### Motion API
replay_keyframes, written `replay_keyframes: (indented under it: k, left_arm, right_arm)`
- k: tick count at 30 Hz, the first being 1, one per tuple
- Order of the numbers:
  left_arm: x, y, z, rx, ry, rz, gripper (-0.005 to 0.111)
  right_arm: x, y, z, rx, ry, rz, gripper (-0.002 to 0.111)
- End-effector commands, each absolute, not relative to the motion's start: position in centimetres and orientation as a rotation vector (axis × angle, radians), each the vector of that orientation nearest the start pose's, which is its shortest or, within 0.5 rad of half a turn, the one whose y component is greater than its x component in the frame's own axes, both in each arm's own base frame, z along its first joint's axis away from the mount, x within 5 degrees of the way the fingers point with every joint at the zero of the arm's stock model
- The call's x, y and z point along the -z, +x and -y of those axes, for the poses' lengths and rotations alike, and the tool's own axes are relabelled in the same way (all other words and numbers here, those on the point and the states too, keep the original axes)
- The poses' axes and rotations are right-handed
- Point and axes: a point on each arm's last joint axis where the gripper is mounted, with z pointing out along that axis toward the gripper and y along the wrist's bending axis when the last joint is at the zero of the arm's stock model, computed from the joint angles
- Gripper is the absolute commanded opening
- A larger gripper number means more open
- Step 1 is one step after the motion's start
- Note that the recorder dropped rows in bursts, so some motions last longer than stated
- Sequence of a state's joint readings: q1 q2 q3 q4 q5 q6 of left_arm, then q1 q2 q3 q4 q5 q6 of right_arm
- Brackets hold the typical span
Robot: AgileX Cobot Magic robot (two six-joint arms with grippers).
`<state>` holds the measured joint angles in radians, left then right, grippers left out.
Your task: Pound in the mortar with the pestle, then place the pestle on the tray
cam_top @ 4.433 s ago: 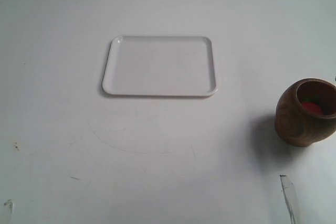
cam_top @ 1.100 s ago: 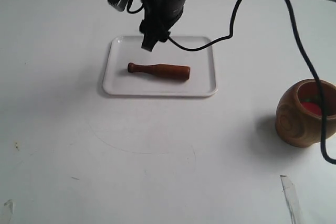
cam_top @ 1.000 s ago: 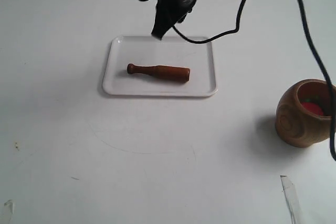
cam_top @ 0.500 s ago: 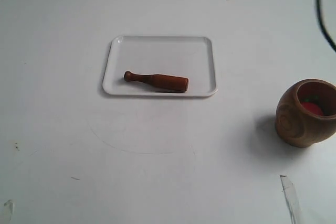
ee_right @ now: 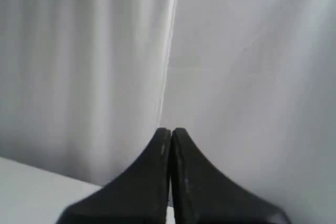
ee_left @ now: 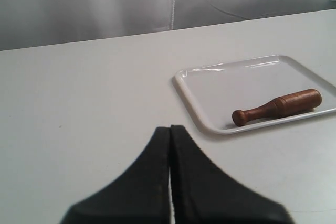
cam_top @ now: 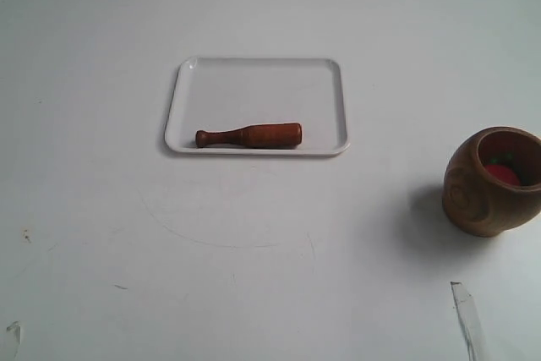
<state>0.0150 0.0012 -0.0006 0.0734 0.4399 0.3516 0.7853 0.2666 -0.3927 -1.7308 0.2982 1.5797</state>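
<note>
The pestle point(cam_top: 248, 135) lay on the tray point(cam_top: 254, 82), left hand point(ee_left: 170, 135) and right hand point(ee_right: 171, 132) each pinched together, empty.
It rested along the tray's 6 o'clock rim, knob toward 9 o'clock; the mortar point(cam_top: 469, 196) stood on the tabletop point(cam_top: 254, 251) well apart at 4 o'clock, something red inside.

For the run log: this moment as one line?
dark reddish-brown wooden pestle: lying in flat white tray; round light-brown wooden mortar: red inside; left gripper: shut, empty; right gripper: shut, empty
</note>
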Motion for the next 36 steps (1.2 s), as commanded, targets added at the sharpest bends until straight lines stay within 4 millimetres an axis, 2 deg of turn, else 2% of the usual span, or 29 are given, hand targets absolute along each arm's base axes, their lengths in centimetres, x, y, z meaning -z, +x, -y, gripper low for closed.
replay_keyframes:
  k: [1, 3, 5, 6, 10, 13, 19, 21, 24, 29, 30, 33, 36]
  left_arm:
    - [-17.4, 5.1, -0.3, -0.302, 0.361, -1.897, 0.0]
    - [-17.4, 5.1, -0.3, -0.302, 0.361, -1.897, 0.0]
    - [-17.4, 5.1, -0.3, -0.302, 0.361, -1.897, 0.0]
    - [-17.4, 5.1, -0.3, -0.302, 0.361, -1.897, 0.0]
    - [-17.4, 5.1, -0.3, -0.302, 0.361, -1.897, 0.0]
    - [-17.4, 5.1, -0.3, -0.302, 0.361, -1.897, 0.0]
    - [-17.4, 5.1, -0.3, -0.302, 0.361, -1.897, 0.0]
    - [-17.4, 5.1, -0.3, -0.302, 0.361, -1.897, 0.0]
    - [-17.4, 5.1, -0.3, -0.302, 0.361, -1.897, 0.0]
    - [-17.4, 5.1, -0.3, -0.302, 0.361, -1.897, 0.0]
    - [-17.4, 5.1, -0.3, -0.302, 0.361, -1.897, 0.0]
    - [-17.4, 5.1, -0.3, -0.302, 0.361, -1.897, 0.0]
    - [-17.4, 5.1, -0.3, -0.302, 0.361, -1.897, 0.0]
  right_arm:
    - [-30.9, 3.9, -0.9, -0.475, -0.315, -1.192, 0.0]
    - [-29.4, 3.6, -0.8, -0.596, -0.256, -1.212, 0.0]
    - [-27.7, 4.0, -1.4, -0.744, -0.175, -1.294, 0.0]
    - [-26.9, 4.2, -1.6, -0.869, -0.082, -1.35, 0.0]
    - [-24.5, 4.3, -2.6, -1.153, 0.085, -1.514, 0.0]
    - [-24.1, 4.5, -2.5, -1.152, 0.127, -1.533, 0.0]
    - [-24.8, 3.5, -3.4, -1.286, 0.003, -1.509, 0.0]
    - [-24.8, 3.4, -3.6, -1.33, 0.014, -1.512, 0.0]
    - [-24.7, 3.6, -3.4, -1.294, 0.034, -1.516, 0.0]
    - [-24.0, 4.2, -2.8, -0.957, -0.122, -1.532, 0.0]
    - [-23.7, 4.4, -2.7, -0.827, -0.206, -1.553, 0.0]
    - [-23.1, 4.2, -2.9, -0.66, -0.405, -1.555, 0.0]
    - [-22.9, 3.8, -3.3, -0.569, -0.59, -1.508, 0.0]
